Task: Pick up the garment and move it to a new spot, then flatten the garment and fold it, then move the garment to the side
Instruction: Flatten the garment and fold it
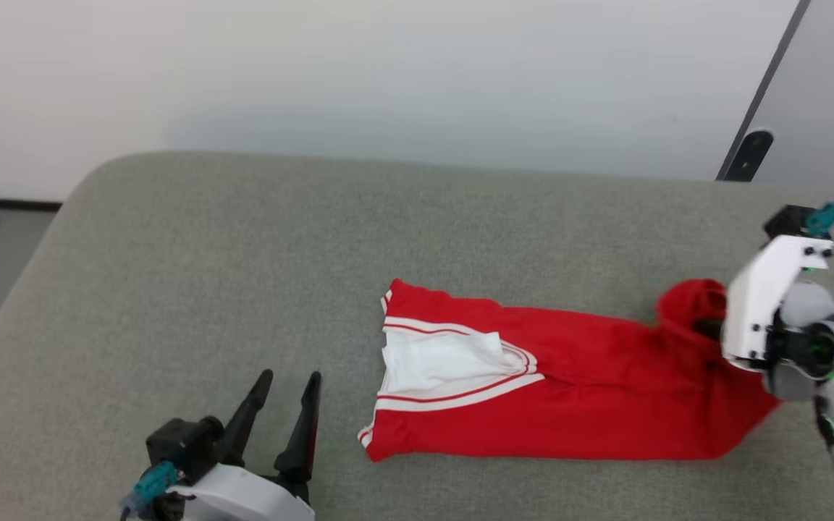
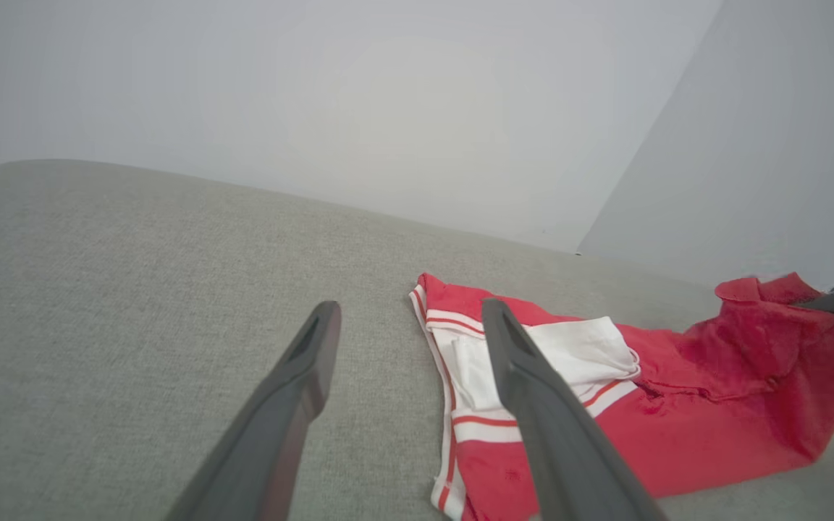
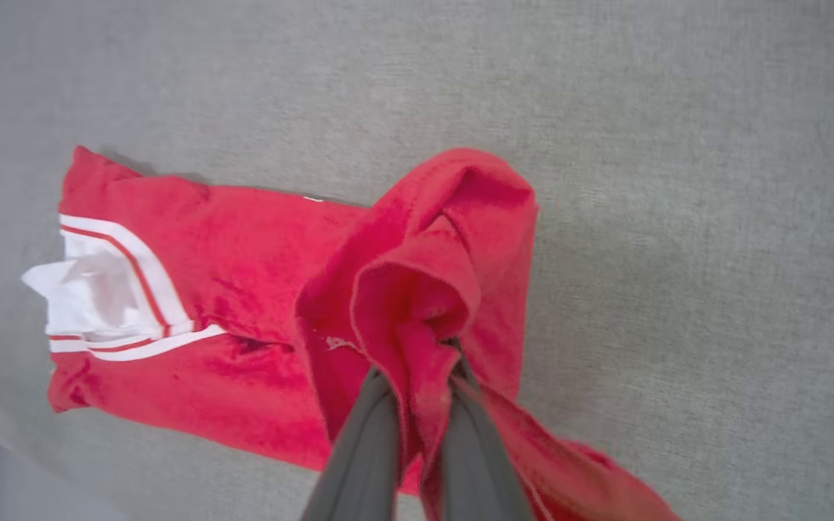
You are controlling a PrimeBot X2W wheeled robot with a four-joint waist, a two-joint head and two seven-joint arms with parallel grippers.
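Our right gripper (image 3: 420, 373) is clamped tight on a bunched red fold at one end of the shirt (image 1: 569, 405), and that end is raised off the grey padded surface (image 1: 243, 253). Our left gripper (image 1: 289, 376) stands wide open and holds nothing, raised above the surface just beside the shirt's striped end but apart from it.

The shirt lies right of the middle of the surface as a long narrow band. Its long axis runs across the head view from side to side. The striped end with the white sleeve (image 1: 439, 362) points to our left, and the gathered end points to our right, into the clamped fingers.

We judge that the pinch takes in only a small wad of cloth, so a pull could let it slide free. A one-handed drag could also stretch the band, pull its layers askew and tug the sleeve out of place. If the raised end drops in a heap, we would have to flatten it again
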